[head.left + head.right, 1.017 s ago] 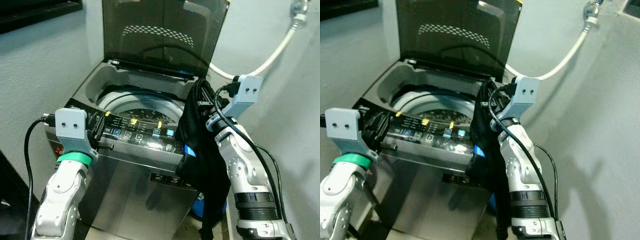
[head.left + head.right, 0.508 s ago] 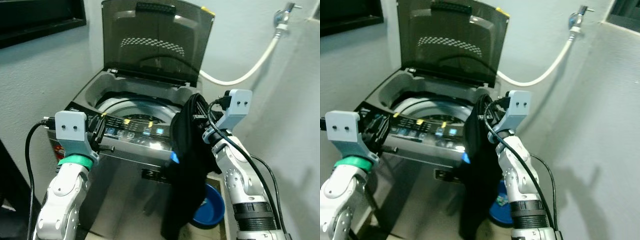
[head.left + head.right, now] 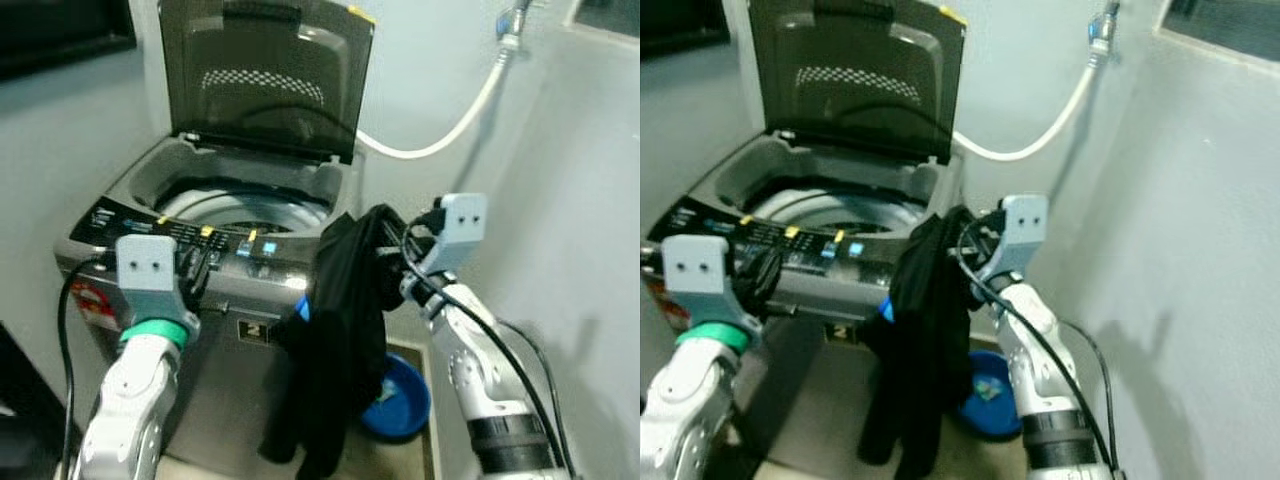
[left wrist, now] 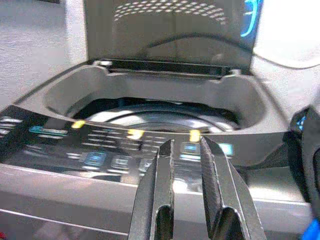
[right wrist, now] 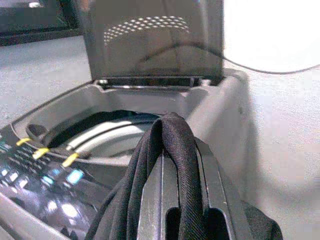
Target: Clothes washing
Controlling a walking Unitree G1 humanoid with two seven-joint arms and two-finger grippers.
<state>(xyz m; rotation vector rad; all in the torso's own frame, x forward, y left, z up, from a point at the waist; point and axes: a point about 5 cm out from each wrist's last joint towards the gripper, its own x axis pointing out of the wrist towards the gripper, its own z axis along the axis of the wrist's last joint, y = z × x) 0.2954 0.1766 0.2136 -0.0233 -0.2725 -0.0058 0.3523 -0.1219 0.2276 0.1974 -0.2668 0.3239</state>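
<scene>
Fabric hung from the right pincer (image 5: 172, 200): a black garment (image 3: 340, 340), soft and limp, looped over the closed fingers and trailing in long folds toward the floor. It hung just beside the washer's (image 3: 215, 300) front right corner, outside the drum (image 3: 245, 205). The right wrist view showed the woven twill of the cloth where it draped over the two black fingers; the head views showed its full length and ragged lower edge.

The washer was a grey top-loader with a smooth, glossy control panel (image 3: 200, 240) carrying small yellow and blue markers. Its tinted, translucent lid (image 3: 262, 75) stood upright, with a dotted pattern across its middle. A pale, ribbed-looking hose (image 3: 450, 125) curved from a wall tap (image 3: 510, 20) down behind the machine. A round blue basin (image 3: 400, 400) sat on the floor beside the washer, partly hidden by the garment.

The left pincer (image 4: 185, 150) hovered before the control panel, its fingers narrowly apart and gripping nothing. The left wrist view was blurred, so the panel's labels could not be read. The drum's inside was dark, and its contents were hard to make out.
</scene>
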